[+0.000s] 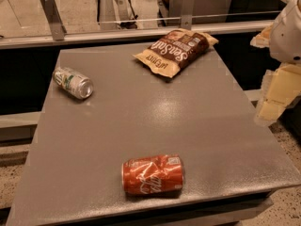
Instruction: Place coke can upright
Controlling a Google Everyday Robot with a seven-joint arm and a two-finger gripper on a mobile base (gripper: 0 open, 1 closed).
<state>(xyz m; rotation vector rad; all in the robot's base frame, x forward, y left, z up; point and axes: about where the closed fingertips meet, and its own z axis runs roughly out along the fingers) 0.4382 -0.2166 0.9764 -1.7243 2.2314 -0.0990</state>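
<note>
The grey desk point(141, 121) carries three things, all well apart from one another. The coke can point(153, 174) lies on its side at 6 o'clock, near the front edge of the desk, with its long axis running from 9 o'clock to 3 o'clock. Its red wall is visibly dented and creased, and the white script lettering shows along the lower side. Nothing touches it.

At 10 o'clock, close to the left edge, a silver-and-green can point(73, 82) also lies on its side. It is tilted so that one silver end faces roughly 4 o'clock.

At about 1 o'clock, by the far edge of the desk, a brown-and-cream chip bag point(176, 52) lies flat, with its large white lettering turned upside down to the camera.

The hand point(275, 98) hangs at 3 o'clock, out past the right edge of the desk and off its surface, showing as pale yellowish blocks that are partly cut off by the side of the view. It is well apart from the coke can and from the other two things, and it holds nothing that can be seen. Whether it is open or closed cannot be told. Above it, at 2 o'clock, sits a rounded white part of the arm point(289, 27).

Beyond the far edge runs a metal rail point(117, 34) with upright brackets.
</note>
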